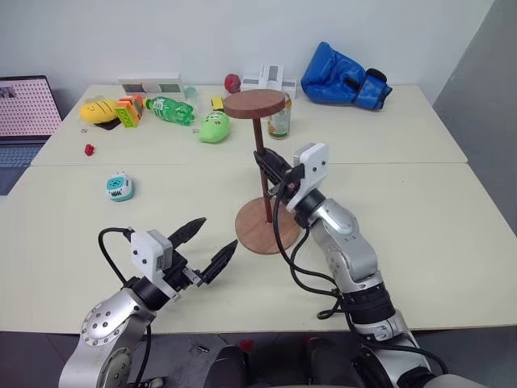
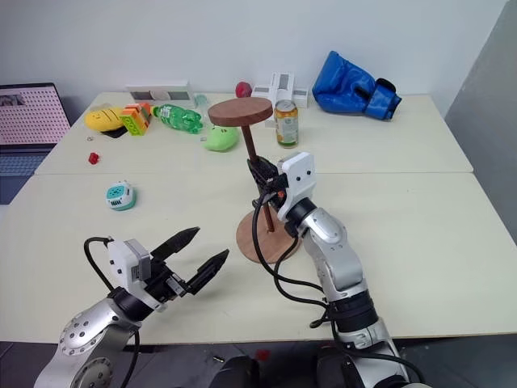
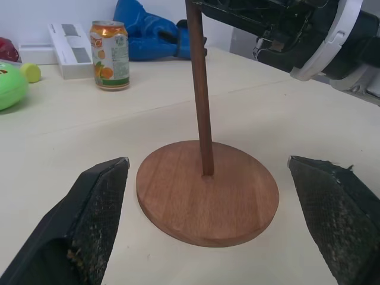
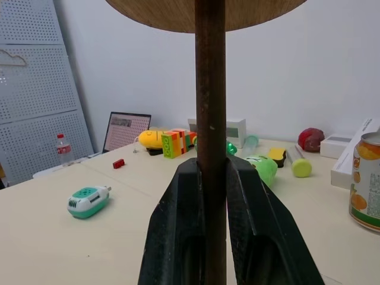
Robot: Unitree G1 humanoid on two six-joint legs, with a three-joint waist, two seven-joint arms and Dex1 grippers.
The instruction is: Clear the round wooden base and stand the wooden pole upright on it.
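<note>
Right gripper (image 1: 275,171) is clamped tight on the wooden pole (image 1: 261,153), fingers pinching it about mid-length. Pole's long axis runs near vertical, small disc end up top, lower end sitting at the centre of the round wooden base (image 1: 269,225). Looks planted in the centre hole, but can't confirm it's fully seated. Slight lean, if any.

Left gripper (image 1: 202,248) hangs wide open and empty, just short of the base, on the robot's left of it, fingers pointing across at it. It's the nearer free hand if the base needs steadying.

Base lies flat on the table (image 1: 420,210), nothing else on it, so the clearing part looks done. What's probably left: let go without tipping the pole. The pull-away wants to be square to that vertical axis.

Materials: base is a thin reddish-brown disc, smooth, visible grain. Pole is a thin, darker, round rod. Gripper fingers (image 3: 95,208) are black with rough, gritty pads. Table is matte cream.
</note>
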